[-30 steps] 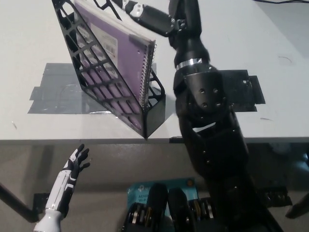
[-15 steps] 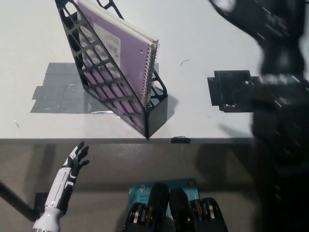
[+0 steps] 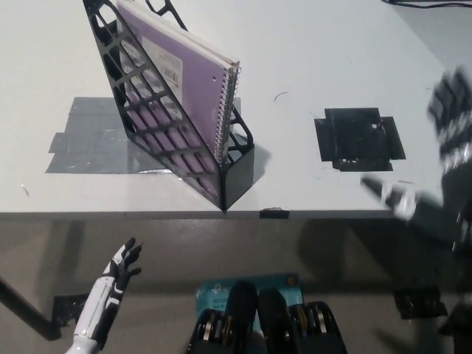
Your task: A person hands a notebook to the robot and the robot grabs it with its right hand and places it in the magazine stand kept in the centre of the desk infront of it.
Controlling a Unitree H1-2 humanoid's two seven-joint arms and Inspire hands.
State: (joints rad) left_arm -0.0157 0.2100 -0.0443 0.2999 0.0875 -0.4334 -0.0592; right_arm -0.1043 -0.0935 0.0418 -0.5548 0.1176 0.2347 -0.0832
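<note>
One black latticed plastic magazine stand (image 3: pixel 166 110) stands tilted on the white surface (image 3: pixel 317 51), near its front edge, its tall back toward the far left and its low front wall toward the near right. Inside it sits one purple spiral-bound notebook (image 3: pixel 195 81), leaning with the stand; the wire binding faces right and the white page edges show along the top. A white barcode label shows on the purple cover.

Two patches of tape lie flat on the surface: one grey patch (image 3: pixel 81 136) under and to the left of the stand, and one black patch (image 3: pixel 358 139) well apart to its right. A small dark curved mark (image 3: pixel 280 95) lies between the stand and the black patch. Nothing stands between the stand and either robot hand.

The black right robot hand (image 3: pixel 450 125) appears at the right edge, heavily motion-blurred and clear of the stand and notebook; whether its fingers are spread or closed cannot be told. The white left robot hand (image 3: pixel 122 264) rests below the front edge of the surface at lower left, fingers spread and holding nothing. A teal sheet (image 3: pixel 247 284) lies on the floor below.
</note>
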